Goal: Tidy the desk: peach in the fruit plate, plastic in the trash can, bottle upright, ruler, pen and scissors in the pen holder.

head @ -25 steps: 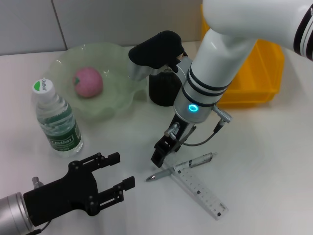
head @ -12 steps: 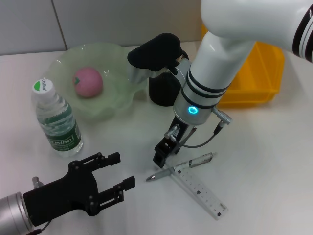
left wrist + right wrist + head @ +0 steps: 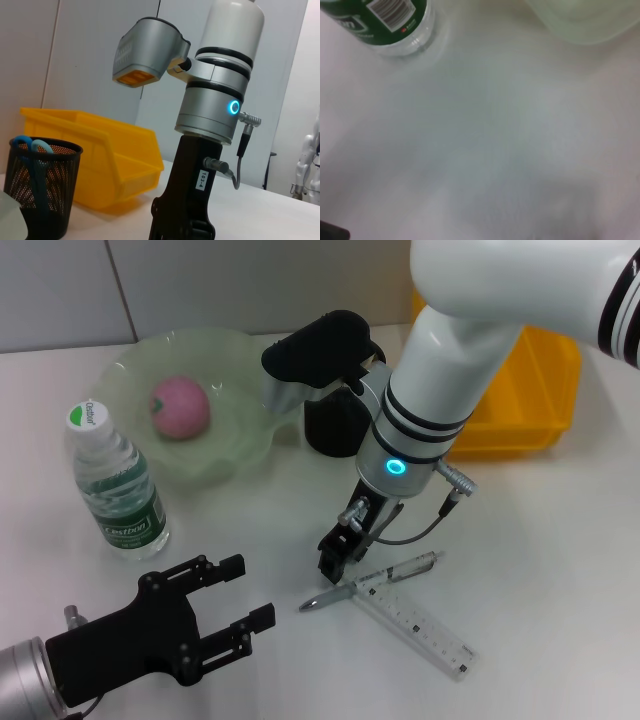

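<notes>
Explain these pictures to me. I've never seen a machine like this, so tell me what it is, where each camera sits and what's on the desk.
It is a robot with two arms. The head camera looks down on the desk. The right gripper reaches down beside the pen and ruler, at the ruler's end. The left gripper waits open near the robot. A peach lies in the fruit plate, and the bottle stands upright. The left wrist camera shows the right arm and scissors in the pen holder. The right wrist camera sees mostly bare desk.

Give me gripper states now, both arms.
Left gripper: open, empty, parked low near the bottle.
Right gripper: at the pen and ruler; open or shut cannot be told.
</notes>
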`<state>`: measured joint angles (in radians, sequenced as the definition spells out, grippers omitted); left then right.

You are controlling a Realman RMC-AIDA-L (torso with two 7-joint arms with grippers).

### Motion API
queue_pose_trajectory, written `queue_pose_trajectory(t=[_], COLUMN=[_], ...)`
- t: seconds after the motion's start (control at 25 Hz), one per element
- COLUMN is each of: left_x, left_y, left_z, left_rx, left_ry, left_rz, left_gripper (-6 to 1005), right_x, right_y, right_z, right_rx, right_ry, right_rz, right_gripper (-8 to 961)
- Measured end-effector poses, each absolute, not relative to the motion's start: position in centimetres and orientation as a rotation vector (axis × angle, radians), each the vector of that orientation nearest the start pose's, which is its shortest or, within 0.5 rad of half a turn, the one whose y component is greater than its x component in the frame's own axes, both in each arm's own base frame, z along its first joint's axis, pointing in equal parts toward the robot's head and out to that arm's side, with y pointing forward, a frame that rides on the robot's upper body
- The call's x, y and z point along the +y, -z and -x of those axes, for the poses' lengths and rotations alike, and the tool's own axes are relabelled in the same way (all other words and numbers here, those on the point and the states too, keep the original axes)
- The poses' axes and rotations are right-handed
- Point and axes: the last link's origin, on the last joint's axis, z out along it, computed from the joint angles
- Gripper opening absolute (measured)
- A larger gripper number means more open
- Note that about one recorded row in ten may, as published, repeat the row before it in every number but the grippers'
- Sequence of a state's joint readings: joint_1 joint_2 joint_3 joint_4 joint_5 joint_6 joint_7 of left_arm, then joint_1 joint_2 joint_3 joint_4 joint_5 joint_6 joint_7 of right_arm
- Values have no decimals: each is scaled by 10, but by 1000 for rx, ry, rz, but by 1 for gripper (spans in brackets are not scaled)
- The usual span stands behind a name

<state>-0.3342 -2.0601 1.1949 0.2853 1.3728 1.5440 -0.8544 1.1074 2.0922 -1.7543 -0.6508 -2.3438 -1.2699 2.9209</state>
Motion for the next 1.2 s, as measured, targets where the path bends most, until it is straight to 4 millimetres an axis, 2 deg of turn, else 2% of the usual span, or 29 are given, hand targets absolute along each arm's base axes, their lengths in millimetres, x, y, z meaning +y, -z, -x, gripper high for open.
queue_pose_trajectory(t=[0.76,1.2], left_x=[238,239], left_y=[59,58], left_z=[291,291], left_rx=[-510,-501], left_ry=[1002,1001], left_rz=[2636,2636], left_gripper=[669,669], right_x=[374,384], right_y=[109,92], right_z=[-117,-116], right_rx=[1091,1107], right_ry=[662,520], right_rz=[2612,2678], right_gripper=[364,364])
